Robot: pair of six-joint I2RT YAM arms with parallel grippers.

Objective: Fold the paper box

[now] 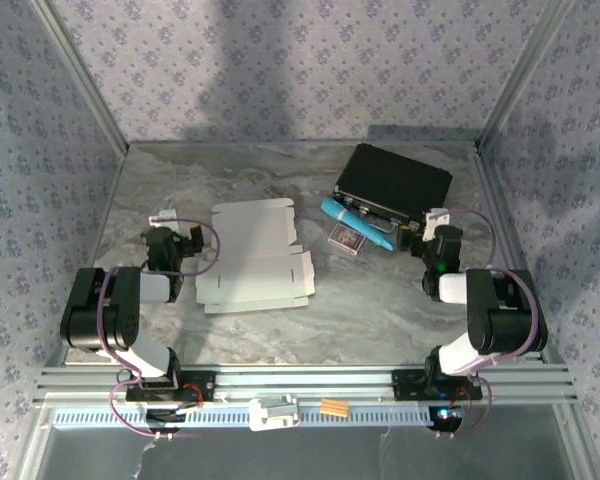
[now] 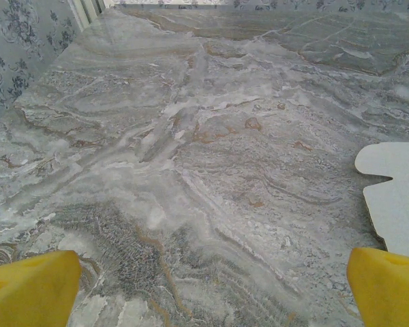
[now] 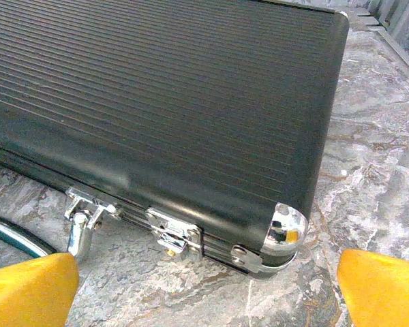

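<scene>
The paper box (image 1: pixel 255 255) is a flat white die-cut sheet with tabs, lying in the middle of the marble table; its left edge (image 2: pixel 399 197) shows at the right of the left wrist view. My left gripper (image 1: pixel 170 238) sits just left of the sheet, apart from it, and stands open over bare marble, yellow fingertips (image 2: pixel 31 289) wide apart. My right gripper (image 1: pixel 435 235) is at the right side, open, with nothing between its fingertips (image 3: pixel 382 286), facing the near corner of the black case.
The black ribbed case (image 1: pixel 392 182) with chrome latches (image 3: pixel 174 235) lies at the back right. A blue tube-shaped object and a small patterned card packet (image 1: pixel 346 238) rest in front of it. Patterned walls enclose the table on three sides.
</scene>
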